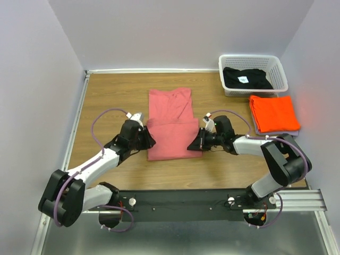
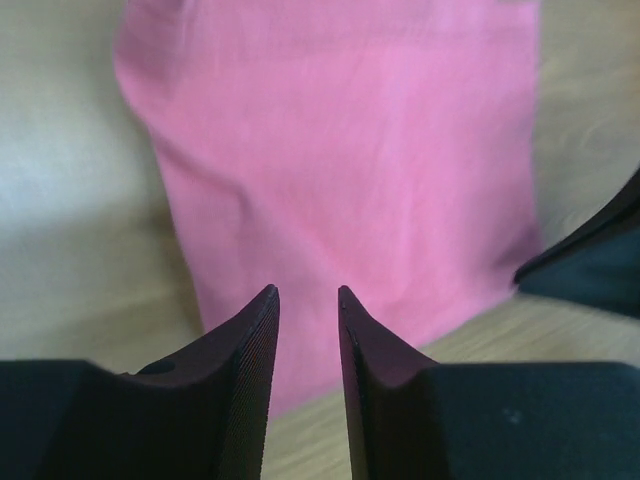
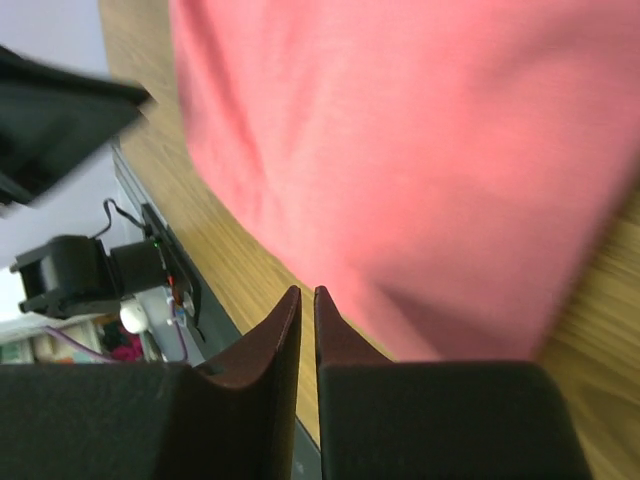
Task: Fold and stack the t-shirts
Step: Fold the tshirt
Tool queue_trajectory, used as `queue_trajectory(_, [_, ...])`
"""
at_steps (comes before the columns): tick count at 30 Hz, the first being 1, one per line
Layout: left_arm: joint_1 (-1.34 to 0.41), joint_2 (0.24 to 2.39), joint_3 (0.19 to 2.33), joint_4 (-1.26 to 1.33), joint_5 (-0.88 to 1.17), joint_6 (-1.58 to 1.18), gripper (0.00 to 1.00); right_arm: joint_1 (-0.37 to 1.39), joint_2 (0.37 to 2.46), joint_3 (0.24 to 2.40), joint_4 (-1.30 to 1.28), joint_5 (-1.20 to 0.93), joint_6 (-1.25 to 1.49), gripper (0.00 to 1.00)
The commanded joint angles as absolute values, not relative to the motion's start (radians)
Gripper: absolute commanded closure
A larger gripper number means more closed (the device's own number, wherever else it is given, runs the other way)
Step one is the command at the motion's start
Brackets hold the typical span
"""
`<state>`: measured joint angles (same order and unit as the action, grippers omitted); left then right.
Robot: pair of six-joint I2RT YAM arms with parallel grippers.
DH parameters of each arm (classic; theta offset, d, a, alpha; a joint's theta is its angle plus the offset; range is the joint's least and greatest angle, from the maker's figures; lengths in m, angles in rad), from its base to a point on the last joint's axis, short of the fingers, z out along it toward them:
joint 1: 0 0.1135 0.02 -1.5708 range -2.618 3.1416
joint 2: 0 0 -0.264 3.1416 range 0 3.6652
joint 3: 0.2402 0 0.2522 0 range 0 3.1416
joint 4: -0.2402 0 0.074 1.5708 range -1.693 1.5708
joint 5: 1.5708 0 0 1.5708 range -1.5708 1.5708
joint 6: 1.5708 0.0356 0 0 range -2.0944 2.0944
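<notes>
Pink shirt (image 1: 171, 125) lies mid-desk (image 1: 111, 95), its near half doubled over; orange shirt (image 1: 273, 112) sits folded at the right, black shirt (image 1: 245, 78) in the basket (image 1: 281, 74). Left claw (image 1: 151, 142), at the pink shirt's left edge, stands slightly apart and empty; right claw (image 1: 193, 143), at the right edge, is almost together, and whether it pinches cloth cannot be told. Uneven grips would likely skew the next fold; a one-layer pinch could drag the doubled half open.

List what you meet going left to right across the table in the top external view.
left end effector → pink-red t-shirt → right end effector → orange t-shirt
</notes>
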<state>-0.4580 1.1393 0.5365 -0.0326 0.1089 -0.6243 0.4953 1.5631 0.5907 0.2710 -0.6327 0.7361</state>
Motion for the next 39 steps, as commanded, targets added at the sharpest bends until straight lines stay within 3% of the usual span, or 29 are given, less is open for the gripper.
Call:
queue_trajectory(1, [-0.465,1.143,0.434,-0.006,0.17,-0.706,0.66,0.424,1.597,0.522,0.377,-0.693,0.761,0.85])
queue_trajectory(12, [-0.451,1.163,0.374,-0.054,0.107,-0.807,0.74,0.324,1.649,0.419,0.402,-0.634,0.804,0.86])
queue_trajectory(20, [-0.449,1.094,0.482,-0.15,0.074,-0.782,0.75,0.328,1.489,0.617,0.17,-0.609,0.675,0.82])
queue_trajectory(24, [-0.451,1.103,0.523,-0.072,0.115,-0.772,0.73,0.353,1.574,0.757,0.182,-0.65,0.666,0.82])
queue_trajectory(28, [-0.44,1.279,0.592,-0.031,0.083,-0.738,0.73,0.357,1.684,0.825,0.279,-0.655,0.721,0.82])
queue_trajectory(33, [-0.341,1.439,0.65,-0.006,0.118,-0.724,0.84,0.344,1.872,0.876,0.369,-0.626,0.77,0.82])
queue_trajectory(39, [-0.249,1.538,0.696,0.02,0.117,-0.667,0.85,0.282,2.0,0.876,0.425,-0.623,0.796,0.82])
